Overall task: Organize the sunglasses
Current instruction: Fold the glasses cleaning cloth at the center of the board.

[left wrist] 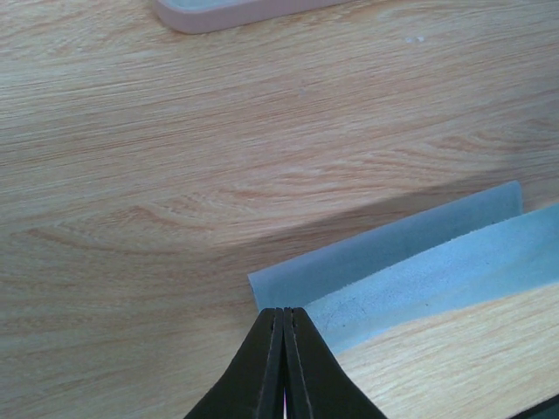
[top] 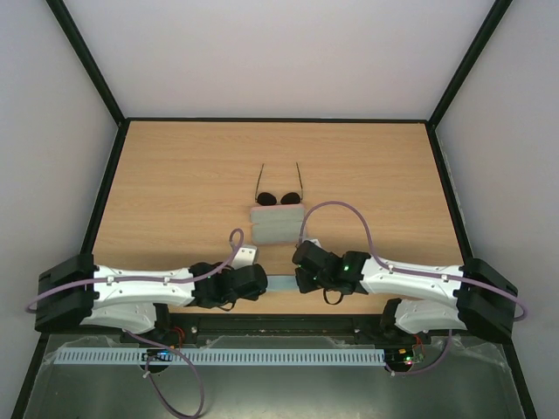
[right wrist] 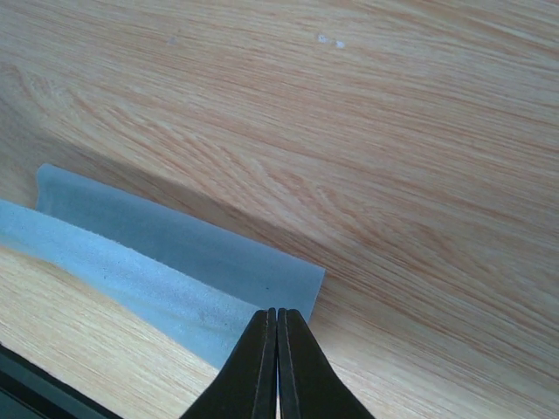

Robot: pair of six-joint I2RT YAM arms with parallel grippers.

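We see the small round-lensed, dark wire-frame sunglasses [top: 279,197] lying mid-table on the light wooden table [top: 175,183]. Their temple arms are spread and point away from the robot, and the lenses sit just beyond the far edge of the pink rounded-rectangle case [top: 278,223]. The light blue square cloth [top: 281,284] lies near the front edge, between both grippers. The left gripper [left wrist: 284,312] has its jaws pressed together with no gap, tips at one cloth corner. The right gripper [right wrist: 277,312] is the same at the other corner. We cannot tell whether either pinches fabric.
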